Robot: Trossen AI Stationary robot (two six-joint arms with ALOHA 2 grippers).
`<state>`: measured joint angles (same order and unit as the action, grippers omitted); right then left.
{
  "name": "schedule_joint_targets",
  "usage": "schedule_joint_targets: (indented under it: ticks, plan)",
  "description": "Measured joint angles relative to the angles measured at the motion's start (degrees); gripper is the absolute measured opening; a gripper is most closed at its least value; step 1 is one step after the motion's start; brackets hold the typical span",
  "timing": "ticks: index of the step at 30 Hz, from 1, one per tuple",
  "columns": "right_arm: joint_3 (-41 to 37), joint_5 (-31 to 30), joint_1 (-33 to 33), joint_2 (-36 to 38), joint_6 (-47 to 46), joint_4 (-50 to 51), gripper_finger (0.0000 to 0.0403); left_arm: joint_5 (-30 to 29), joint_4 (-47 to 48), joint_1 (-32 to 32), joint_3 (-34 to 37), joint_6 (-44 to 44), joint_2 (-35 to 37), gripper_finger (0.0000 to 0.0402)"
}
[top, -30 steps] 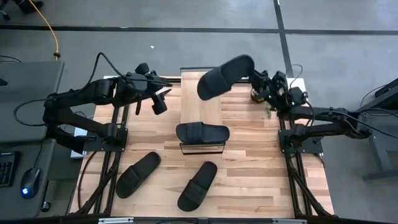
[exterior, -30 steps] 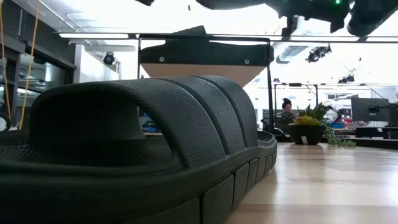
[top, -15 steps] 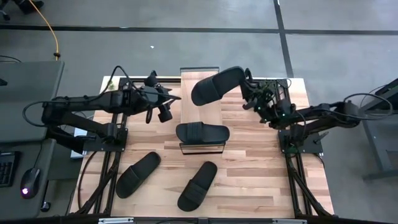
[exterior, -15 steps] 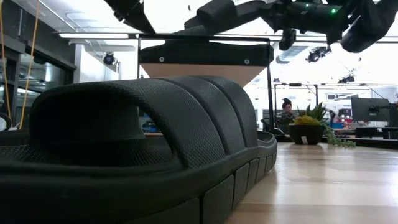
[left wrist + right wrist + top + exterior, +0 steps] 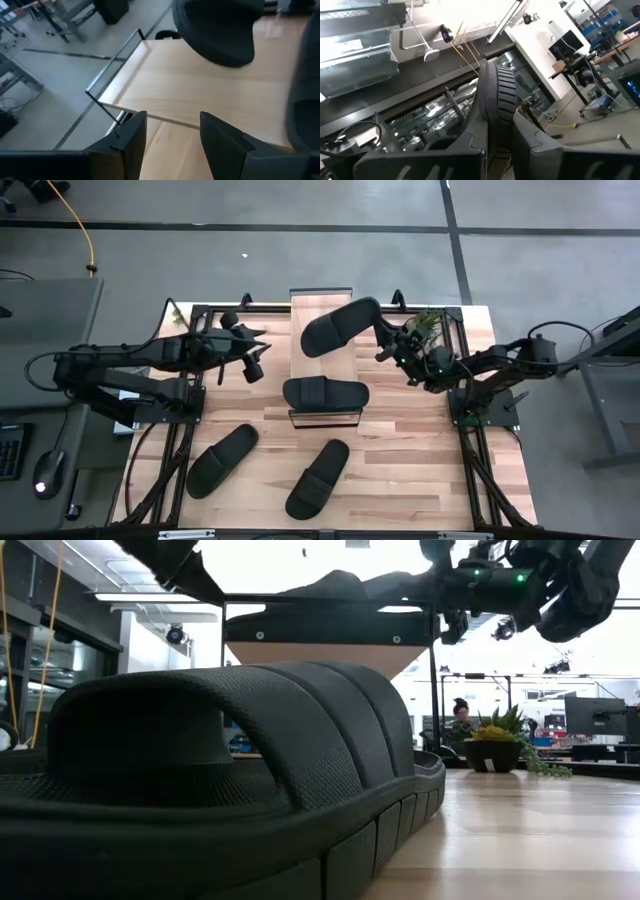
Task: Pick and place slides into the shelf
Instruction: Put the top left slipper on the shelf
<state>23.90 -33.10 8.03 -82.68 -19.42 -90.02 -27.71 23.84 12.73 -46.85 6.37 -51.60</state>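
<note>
One black slide [image 5: 340,327] hangs over the far part of the light-wood shelf [image 5: 320,360], with my right gripper [image 5: 388,342] shut on it; the low view shows it [image 5: 350,585] just above the shelf top [image 5: 330,638]. A second slide [image 5: 325,393] lies on the shelf's near end, on its sole. Two more slides [image 5: 222,460] [image 5: 318,478] lie on the slatted table near the front. My left gripper [image 5: 252,352] stands open beside the shelf's left edge, nothing between its fingers [image 5: 131,137]. My right gripper pinches the slide's sole at its right-hand end [image 5: 496,107] between the two fingers, the sole's rim standing edge-on between them. The fingers reach in from the table's right, slanting upward. The slide is lifted clear and stretches leftward over the shelf, roughly level.
A potted plant [image 5: 430,330] stands at the table's far right, just behind my right arm. Black frame rails [image 5: 170,430] run along both table sides. A person sits far off in the room [image 5: 462,712].
My right gripper has come down and toward the table's left and near side with the slide, which has sunk from high above to just over the shelf's far part and has turned flatter. My left gripper has come down beside the shelf's left edge.
</note>
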Motion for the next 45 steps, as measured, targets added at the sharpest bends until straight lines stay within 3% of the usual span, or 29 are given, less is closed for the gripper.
schedule_joint_targets:
  ticks: [6, 12, 21, 26, 35, 45]
  plan:
    - [0.00, -2.22, -2.00, -0.94, 0.24, 0.02, 0.0018, 0.70, -5.68, 0.00, 5.81, -0.62, 3.37, 0.0166]
    - [0.00, -3.80, -3.29, -0.96, 1.61, 0.01, 0.0018, 1.52, -7.30, 0.00, 6.36, 0.08, 3.53, 0.0166]
    - [4.36, -0.87, -3.58, -0.96, 4.10, 0.01, 0.0018, 11.67, -8.20, 0.00, 6.36, 0.45, 3.49, 0.0166]
    - [7.09, 1.94, -3.98, -0.96, 6.30, 0.29, 0.0018, 18.39, -14.42, 0.00, 6.36, -6.59, 3.48, 0.0166]
    - [7.32, 4.12, -3.95, -0.96, 5.99, 0.57, 0.0018, 19.60, -17.58, 0.02, 6.30, -16.85, 2.44, 0.0166]
    - [7.32, 6.35, -3.95, -0.96, 5.77, 0.36, 0.0018, 20.62, -26.93, 0.04, 6.36, -18.42, -5.16, 0.0166]
